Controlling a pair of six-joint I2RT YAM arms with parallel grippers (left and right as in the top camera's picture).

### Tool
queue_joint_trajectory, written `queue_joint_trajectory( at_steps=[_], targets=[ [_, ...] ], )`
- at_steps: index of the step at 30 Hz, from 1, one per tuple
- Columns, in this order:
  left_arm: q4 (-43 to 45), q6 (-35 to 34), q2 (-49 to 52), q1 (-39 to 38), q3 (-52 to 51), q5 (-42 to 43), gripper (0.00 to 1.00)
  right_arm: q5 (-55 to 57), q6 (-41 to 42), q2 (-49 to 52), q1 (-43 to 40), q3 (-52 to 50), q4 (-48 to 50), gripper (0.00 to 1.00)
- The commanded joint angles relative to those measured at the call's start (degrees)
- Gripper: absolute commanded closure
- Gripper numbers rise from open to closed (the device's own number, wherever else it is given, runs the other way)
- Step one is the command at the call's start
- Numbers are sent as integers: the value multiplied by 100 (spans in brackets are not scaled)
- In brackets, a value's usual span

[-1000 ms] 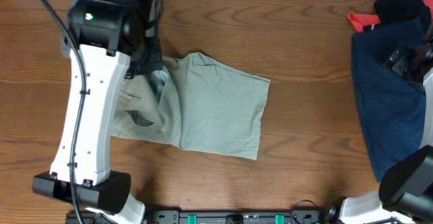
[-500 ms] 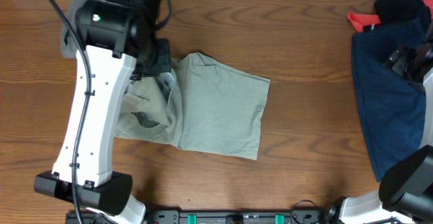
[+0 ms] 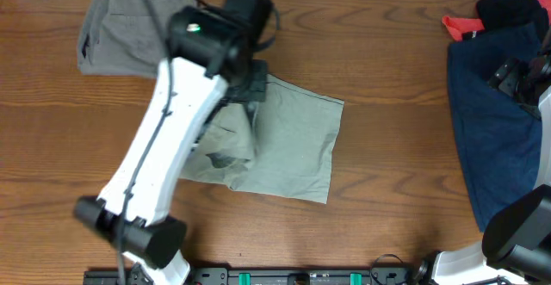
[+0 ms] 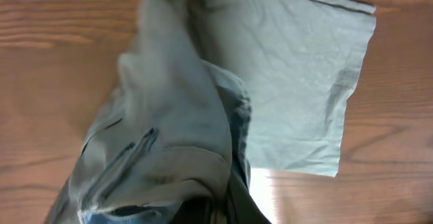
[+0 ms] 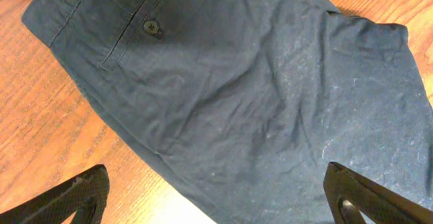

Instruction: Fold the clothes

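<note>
Three pairs of shorts lie on your table point(image 3: 387, 182): the khaki pair point(image 3: 293, 147) at centre frame, the grey pair point(image 3: 112, 28) in the upper left, the navy pair point(image 3: 486, 130) at the right edge. Your left gripper point(image 4: 223, 212) is clenched on a bunched fold of the khaki pair, holding it raised above the flat leg. Your right gripper point(image 5: 216, 197) hangs over the navy pair, jaws spread wide, grasping nothing.
</note>
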Motion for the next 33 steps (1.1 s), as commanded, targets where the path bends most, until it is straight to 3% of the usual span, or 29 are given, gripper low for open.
queue_joint_trajectory(
  at_steps=[1, 17, 22, 33],
  targets=[
    [177, -107, 345, -289, -61, 90, 94, 81, 76, 39, -59, 70, 0, 1],
    [1027, -190, 1836, -1043, -61, 562, 93, 81, 76, 39, -59, 70, 0, 1],
    [1106, -184, 2037, -1093, -61, 557, 50, 81, 76, 39, -59, 70, 0, 1],
    [269, -103, 1386, -769, -44, 260, 20, 79, 76, 39, -59, 70, 0, 1]
  ],
)
